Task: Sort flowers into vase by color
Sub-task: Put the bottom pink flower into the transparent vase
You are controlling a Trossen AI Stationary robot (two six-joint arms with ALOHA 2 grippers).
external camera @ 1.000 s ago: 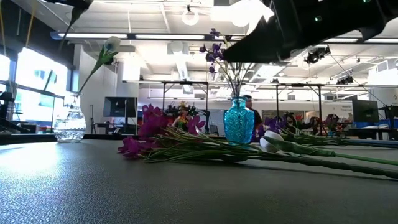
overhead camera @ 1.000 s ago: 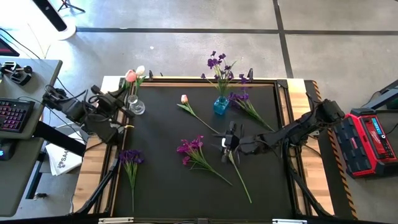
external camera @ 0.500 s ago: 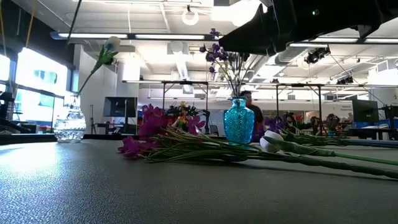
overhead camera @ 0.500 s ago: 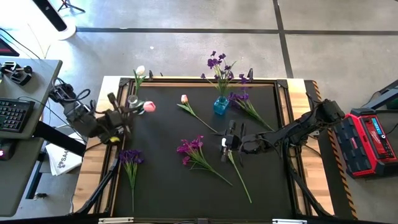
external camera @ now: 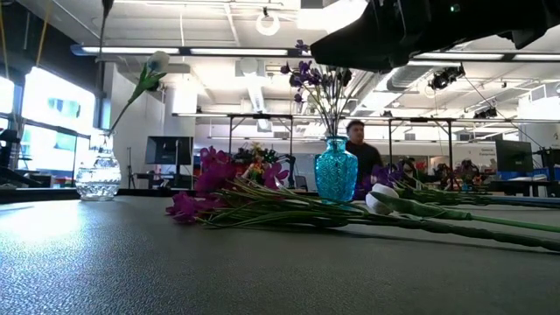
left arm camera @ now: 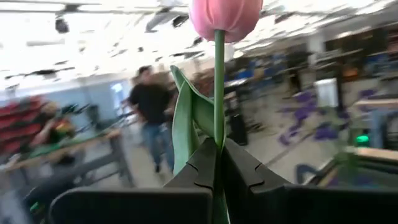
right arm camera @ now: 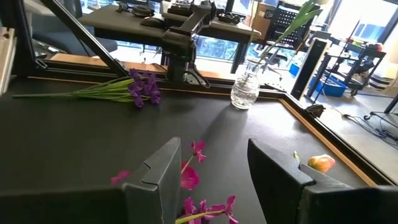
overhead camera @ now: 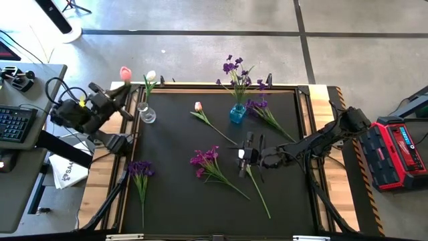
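Note:
My left gripper [overhead camera: 115,94] is above the table's far-left corner, beside the clear vase [overhead camera: 147,115], and is shut on a pink tulip [overhead camera: 125,72]. The clear vase holds a white tulip [overhead camera: 150,75]. The blue vase [overhead camera: 237,114] holds purple flowers [overhead camera: 235,67]. My right gripper [overhead camera: 244,155] is open above the table's middle, over the bud end of a white tulip [external camera: 381,199] that lies flat. Also lying on the mat are a magenta cluster [overhead camera: 204,159], a purple bunch [overhead camera: 140,169], a pink tulip [overhead camera: 198,106] and a purple sprig [overhead camera: 259,107]. My left gripper pinches the pink tulip's green stem [left arm camera: 219,134] between its two fingers [left arm camera: 202,165], a little below the bud [left arm camera: 225,15] and beside a leaf [left arm camera: 186,118]. The tulip is lifted clear. Its stem rises out of the fingertips with the bud past them.
The mat has a raised wooden frame [overhead camera: 304,90] around it. A desk with a keyboard [overhead camera: 13,120] stands left of the table, and a red case [overhead camera: 398,150] right of it. People [external camera: 357,153] move in the room behind. Bare mat lies along the near edge [overhead camera: 200,214].
My left gripper dipped with the pink tulip toward the mat beside the clear vase. It then swung back up toward the far-left corner, so the bud now points beyond the table's far edge. The right gripper kept its place.

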